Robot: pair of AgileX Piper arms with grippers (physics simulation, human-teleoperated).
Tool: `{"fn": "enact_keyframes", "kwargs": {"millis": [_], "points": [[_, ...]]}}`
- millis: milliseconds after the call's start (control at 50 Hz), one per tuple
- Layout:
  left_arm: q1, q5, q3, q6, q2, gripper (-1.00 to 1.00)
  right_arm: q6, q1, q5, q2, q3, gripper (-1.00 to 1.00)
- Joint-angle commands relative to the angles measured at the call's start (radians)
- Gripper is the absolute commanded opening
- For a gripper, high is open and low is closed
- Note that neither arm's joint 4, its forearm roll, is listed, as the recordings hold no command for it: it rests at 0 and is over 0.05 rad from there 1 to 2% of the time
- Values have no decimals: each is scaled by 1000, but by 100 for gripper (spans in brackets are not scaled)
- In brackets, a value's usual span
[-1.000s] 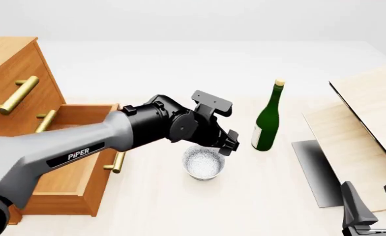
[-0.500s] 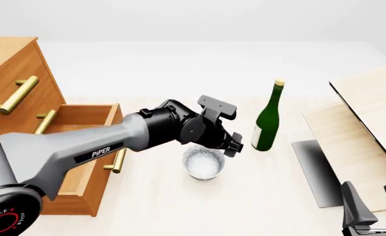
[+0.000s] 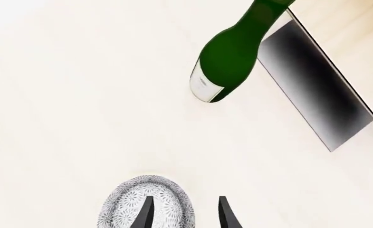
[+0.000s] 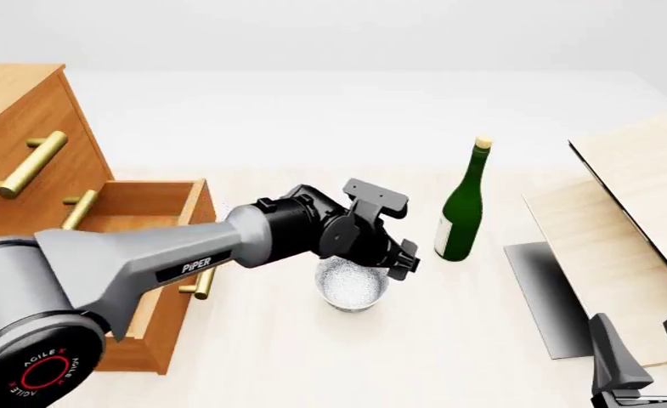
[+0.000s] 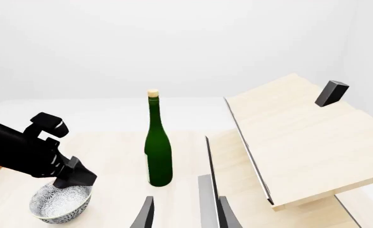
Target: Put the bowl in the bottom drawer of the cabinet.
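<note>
- While the right claw [image 4: 646, 350] waits low at the near right edge of the tabletop [image 4: 447, 340], its two dark fingers stand apart with nothing between them.
- Just beyond it, pale wooden boards [image 4: 639, 229] lean on the right side, with a dark grey panel [image 4: 543, 293] beneath them.
- At the near left, the cabinet [image 4: 16, 161] rises in orange-brown wood with brass bar handles [image 4: 25, 166], and the bottom drawer [image 4: 140, 280] is pulled out, its inside showing.
- From the left, the grey left arm [image 4: 140, 263] reaches across the front of that drawer toward the middle of the tabletop.
- The left claw [image 3: 184, 214] hangs right over the bowl [image 4: 353, 283], fingers parted; in the wrist view one finger sits over the speckled inside and the other outside the rim. I cannot tell whether they touch it.
- The bowl stands upright on the tabletop, just to the right of the open drawer and outside it.
- A little farther back and to the right, a green bottle [image 4: 464, 208] stands upright, near the bowl but apart from it.
</note>
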Motion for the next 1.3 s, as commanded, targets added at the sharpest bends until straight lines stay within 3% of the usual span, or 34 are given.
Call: {"fn": "enact_keyframes", "kwargs": {"millis": [20, 740, 1300], "points": [[-8, -22, 16, -25, 25, 100, 0, 0, 0, 0, 0, 100], [-36, -127, 114, -99, 33, 100, 0, 0, 0, 0, 0, 100], [-6, -160, 123, -116, 60, 100, 0, 0, 0, 0, 0, 100]]}}
